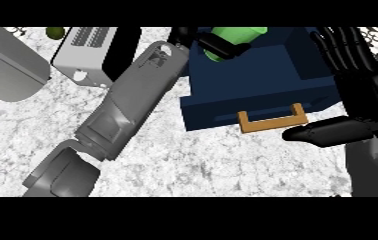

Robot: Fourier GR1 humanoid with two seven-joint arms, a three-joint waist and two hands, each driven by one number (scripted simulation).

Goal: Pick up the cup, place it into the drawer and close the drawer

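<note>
Nearest: grey left forearm (133, 99) comes in from the lower-left edge and slants up across the white marbled counter (207, 164) toward the drawer's far-left corner, passing just left of the drawer.

Drawer (251, 84): dark blue box, pulled open, inside facing up. Its front wall is on the near side w/ a tan handle (272, 121) sticking out toward the viewer.

Right hand (347, 74): black, along the drawer's right side. Fingers straight, pointing away, not clenched, holding nothing. Thumb (325, 132) lies sideways just right of the handle, near the front-right corner; can't tell if it touches the handle.

Further in: left hand (220, 46) at the drawer's far-left corner, fingers wrapped round the green cup (240, 35), i.e. grasping it. Cup lies tilted, over the far part of the drawer's inside, by the back rim. Can't tell whether it rests on the drawer floor or is held above it.

Farthest, well left of the drawer and beyond the forearm: white-and-black toaster (85, 49), slots up. Left of that, a grey rounded obj (18, 69) cut by the view's edge, and a small olive-green thing (55, 32) at the far edge, btwn the two.
</note>
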